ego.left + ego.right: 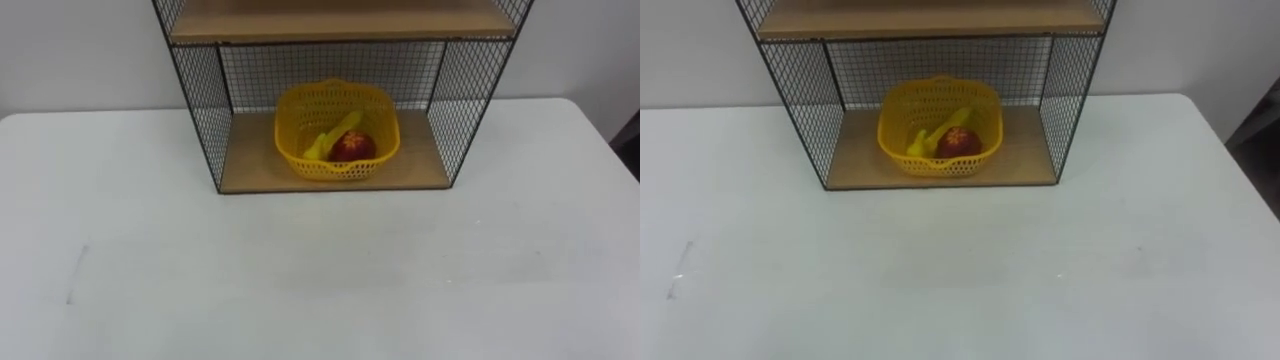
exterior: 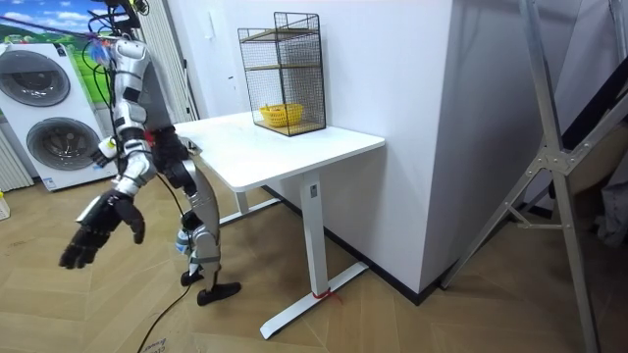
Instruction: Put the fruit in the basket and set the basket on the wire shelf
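- Right hand [image 2: 101, 227]: hangs low beside the robot, fingers loose and spread, empty.
- Left hand [image 2: 104, 148]: at the waist; I cannot tell its state.
- Table [image 1: 320, 270]: ahead of both hands; the robot stands back from its edge.
- Basket [image 1: 335, 170]: well beyond the hands, on the bottom board of the wire shelf [image 1: 196, 100].
- Contents: red fruit [image 1: 352, 146] touching yellow fruit [image 1: 328, 140].
- Step: placing appears done; the next move likely calls only for staying clear.
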You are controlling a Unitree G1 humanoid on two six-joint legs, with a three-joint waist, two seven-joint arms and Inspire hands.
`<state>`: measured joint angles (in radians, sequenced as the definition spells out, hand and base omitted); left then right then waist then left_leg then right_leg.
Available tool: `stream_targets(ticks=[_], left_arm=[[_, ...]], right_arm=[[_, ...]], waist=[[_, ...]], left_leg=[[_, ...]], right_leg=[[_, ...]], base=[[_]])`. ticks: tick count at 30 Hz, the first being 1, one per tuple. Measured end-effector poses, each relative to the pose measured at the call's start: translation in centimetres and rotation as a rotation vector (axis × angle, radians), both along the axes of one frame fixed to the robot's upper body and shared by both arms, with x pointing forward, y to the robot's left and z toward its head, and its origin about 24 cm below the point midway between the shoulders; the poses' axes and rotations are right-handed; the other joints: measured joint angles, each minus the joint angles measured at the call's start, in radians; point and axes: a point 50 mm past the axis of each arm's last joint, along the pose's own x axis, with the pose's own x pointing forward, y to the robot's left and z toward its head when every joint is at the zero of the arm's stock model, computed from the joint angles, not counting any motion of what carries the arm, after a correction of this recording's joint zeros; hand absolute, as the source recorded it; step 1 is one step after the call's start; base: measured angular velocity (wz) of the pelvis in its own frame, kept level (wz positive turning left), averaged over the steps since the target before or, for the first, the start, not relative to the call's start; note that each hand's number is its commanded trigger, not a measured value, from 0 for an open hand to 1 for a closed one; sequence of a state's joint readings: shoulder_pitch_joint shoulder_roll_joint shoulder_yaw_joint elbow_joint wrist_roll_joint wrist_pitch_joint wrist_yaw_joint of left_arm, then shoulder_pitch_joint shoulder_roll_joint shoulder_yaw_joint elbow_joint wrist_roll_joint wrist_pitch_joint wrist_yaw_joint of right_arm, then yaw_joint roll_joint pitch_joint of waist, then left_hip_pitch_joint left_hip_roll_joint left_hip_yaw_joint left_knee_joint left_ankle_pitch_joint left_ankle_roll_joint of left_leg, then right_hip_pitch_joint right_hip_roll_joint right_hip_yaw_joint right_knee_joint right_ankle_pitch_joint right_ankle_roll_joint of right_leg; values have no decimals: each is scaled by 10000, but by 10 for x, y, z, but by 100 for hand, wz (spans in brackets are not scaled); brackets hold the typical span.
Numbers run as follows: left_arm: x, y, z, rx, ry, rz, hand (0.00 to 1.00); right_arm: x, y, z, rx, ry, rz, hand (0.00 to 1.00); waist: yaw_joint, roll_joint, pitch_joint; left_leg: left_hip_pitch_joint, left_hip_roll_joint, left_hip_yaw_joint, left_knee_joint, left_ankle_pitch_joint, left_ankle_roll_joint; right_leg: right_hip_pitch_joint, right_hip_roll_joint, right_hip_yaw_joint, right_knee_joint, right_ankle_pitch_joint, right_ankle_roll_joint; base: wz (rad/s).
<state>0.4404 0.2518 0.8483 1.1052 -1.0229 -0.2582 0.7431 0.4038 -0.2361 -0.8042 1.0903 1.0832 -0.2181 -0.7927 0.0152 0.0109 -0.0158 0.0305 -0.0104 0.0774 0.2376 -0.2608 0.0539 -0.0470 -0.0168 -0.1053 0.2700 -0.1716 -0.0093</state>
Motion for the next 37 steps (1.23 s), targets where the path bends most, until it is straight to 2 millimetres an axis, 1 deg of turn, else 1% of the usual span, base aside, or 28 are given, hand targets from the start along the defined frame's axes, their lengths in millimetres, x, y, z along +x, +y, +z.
stream_targets(ticks=[1,2,3,4,5,6,7,8,9,11,12,13,14,15,16,17,19,20,21,23,24,26,28,31,33,37], left_arm=[[1,-16,-12,-955,248,-916,0],[5,-30,-23,-1940,500,-2045,0],[6,-37,-28,-2420,581,-2542,0],[9,-47,-36,-3307,653,-3503,0],[12,-56,-42,-4114,762,-4509,0],[14,-59,-44,-4512,877,-5073,0],[21,-61,-48,-5165,1197,-6493,0],[33,-61,-52,-5658,1460,-7914,0],[40,-61,-55,-5915,1617,-8662,0],[71,-64,-63,-6662,2183,-11508,0],[79,-65,-65,-6789,2277,-12147,0],[96,-68,-68,-6965,2376,-13238,0],[112,-71,-71,-7076,2413,-14153,0],[119,-73,-72,-7114,2396,-14560,0],[131,-76,-73,-7144,2328,-15251,0],[139,-77,-74,-7139,2267,-15712,0],[144,-77,-73,-7136,2216,-16023,0],[146,-78,-73,-7197,2270,-16336,0],[146,-79,-74,-7266,2323,-16417,0],[145,-83,-75,-7592,2536,-16627,0],[145,-84,-75,-7664,2644,-16735,0],[145,-86,-76,-7817,3075,-17214,0],[147,-85,-76,-7811,3227,-17347,0],[148,-85,-76,-7760,3361,-17377,0],[144,-85,-76,-7836,3482,-17269,0],[142,-85,-76,-7972,3653,-17213,0]], right_arm=[[4,15,-12,745,98,462,0],[7,30,-23,1512,221,1018,0],[9,37,-27,1864,224,1229,0],[12,48,-34,2490,168,1657,0],[17,52,-39,2985,80,2201,0],[22,53,-41,3166,19,2566,0],[31,53,-44,3504,59,3533,0],[46,52,-48,3730,75,4644,0],[52,51,-49,3848,125,5237,0],[81,51,-54,4429,574,8064,0],[89,51,-55,4584,688,8818,0],[103,53,-58,4843,858,10134,0],[116,56,-59,5098,1086,11426,0],[122,57,-60,5204,1169,11998,0],[129,60,-62,5448,1384,13009,0],[132,63,-63,5768,1647,13901,0],[133,65,-64,6178,2035,14833,0],[132,68,-66,6452,2256,15241,0],[131,69,-66,6587,2299,15328,0],[127,77,-69,7195,2235,15689,0],[127,79,-70,7316,2130,15744,0],[130,88,-73,7691,1623,16006,0],[131,93,-75,7961,1365,16339,0],[133,96,-76,8198,1286,16839,0],[131,97,-76,8304,1227,16823,0],[123,98,-77,8678,1345,16629,0]], waist=[[-93,-64,-40],[-96,-106,-43],[-91,-128,-38],[-107,-148,-34],[-92,-138,-27],[-115,-132,-25],[-131,-146,-15],[-162,-152,-12],[-190,-150,-9],[-279,-147,9],[-304,-153,15],[-340,-154,26],[-363,-151,54],[-362,-144,77],[-340,-139,119],[-339,-148,127],[-331,-156,167],[-347,-157,217],[-362,-164,224],[-349,-217,292],[-350,-229,300],[-351,-250,307],[-348,-288,303],[-304,-305,287],[-317,-277,275],[-350,-183,223]], left_leg=[[18,0,-15,7,13,20],[100,2,-7,5,27,47],[167,4,-9,-2,24,49],[317,11,-25,-26,9,71],[478,9,4,-65,-17,92],[553,7,7,-95,-16,96],[666,-6,4,-183,-3,114],[693,-20,-1,-190,6,130],[691,-26,-16,-190,13,142],[701,-37,-26,-204,25,162],[708,-37,-29,-225,31,166],[732,-35,-28,-278,44,166],[777,-34,-12,-348,60,157],[795,-28,-12,-360,60,157],[866,-18,4,-432,60,153],[936,-1,20,-550,71,135],[1032,21,82,-726,84,119],[1022,28,83,-762,84,118],[1017,27,66,-757,84,118],[1008,31,23,-781,84,118],[1005,35,28,-777,84,118],[971,37,20,-771,84,118],[937,33,19,-793,82,117],[972,40,10,-872,81,116],[1002,40,2,-871,81,116],[1114,44,-63,-868,81,116]], right_leg=[[41,-5,-20,-10,2,2],[112,5,-4,-27,2,5],[197,13,-1,-64,5,9],[378,27,-16,-165,11,24],[533,38,24,-216,11,47],[614,42,29,-273,24,67],[727,38,20,-347,57,90],[762,28,7,-315,64,103],[783,33,-17,-330,76,119],[814,65,-43,-389,93,134],[821,68,-46,-453,105,133],[836,81,-41,-502,130,128],[849,100,-14,-522,137,121],[873,114,-16,-535,143,119],[921,143,-4,-614,148,115],[972,178,49,-691,162,110],[961,221,122,-697,152,100],[961,237,130,-753,150,100],[972,240,113,-825,151,101],[981,242,67,-864,150,105],[981,245,70,-868,150,105],[988,242,76,-926,150,106],[991,247,87,-1019,152,109],[993,256,38,-1014,153,109],[1037,254,9,-1016,154,109],[1172,253,-35,-1019,154,109]], base=[[0],[0],[0],[0],[0],[-3],[0],[3],[8],[5],[0],[-5],[-5],[-8],[-6],[-10],[-10],[-4],[6],[7],[0],[0],[0],[0],[3],[4]])
